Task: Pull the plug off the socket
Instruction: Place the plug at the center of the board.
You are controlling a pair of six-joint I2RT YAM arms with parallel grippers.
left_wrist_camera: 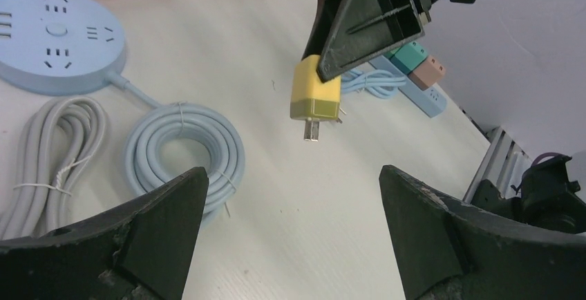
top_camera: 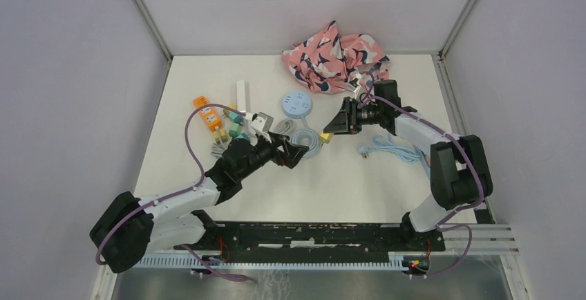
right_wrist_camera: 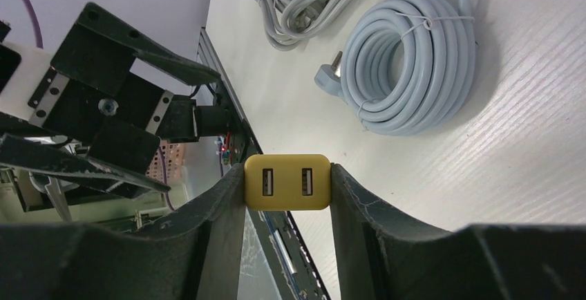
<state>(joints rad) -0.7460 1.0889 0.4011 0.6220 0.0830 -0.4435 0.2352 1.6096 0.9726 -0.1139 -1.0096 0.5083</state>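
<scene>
Plug, yellow, is clamped between the right gripper's fingers, its prongs bare and hanging free above the table, just beside the blue coil. The left gripper's fingers stand wide apart, holding nothing, at the coil's near edge.

The yellow 2-port USB plug hangs unplugged in midair, prongs bare.
</scene>
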